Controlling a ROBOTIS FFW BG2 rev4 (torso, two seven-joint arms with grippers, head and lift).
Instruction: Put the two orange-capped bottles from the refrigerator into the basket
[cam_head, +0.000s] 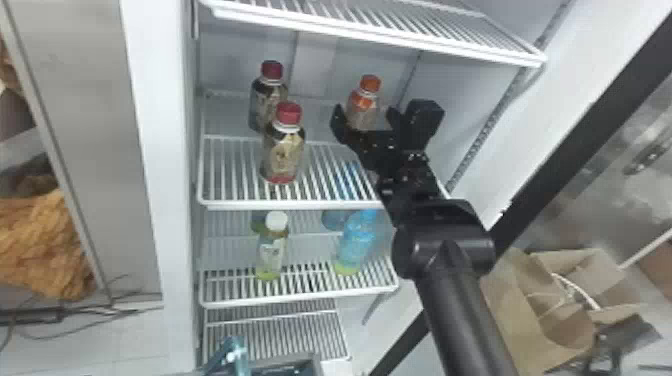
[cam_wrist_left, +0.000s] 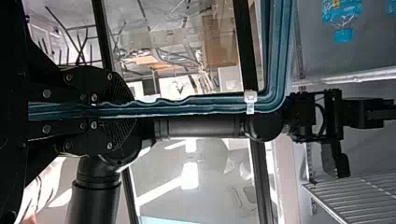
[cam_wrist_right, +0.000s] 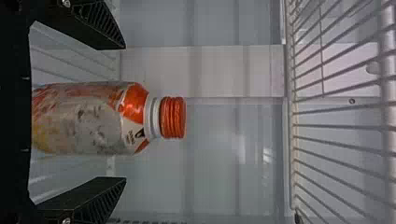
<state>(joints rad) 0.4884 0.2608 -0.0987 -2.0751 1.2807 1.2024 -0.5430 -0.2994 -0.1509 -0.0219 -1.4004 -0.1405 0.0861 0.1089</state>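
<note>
Right gripper (cam_head: 364, 115) roughly level, its 2 fingers wide apart, left gripper (cam_wrist_left: 131, 111) with 2 fingers clamped.

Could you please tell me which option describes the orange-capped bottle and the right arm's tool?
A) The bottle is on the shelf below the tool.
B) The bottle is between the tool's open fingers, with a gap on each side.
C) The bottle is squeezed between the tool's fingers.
B: the right wrist view shows space between the orange-capped bottle and each finger of the right tool.
</note>
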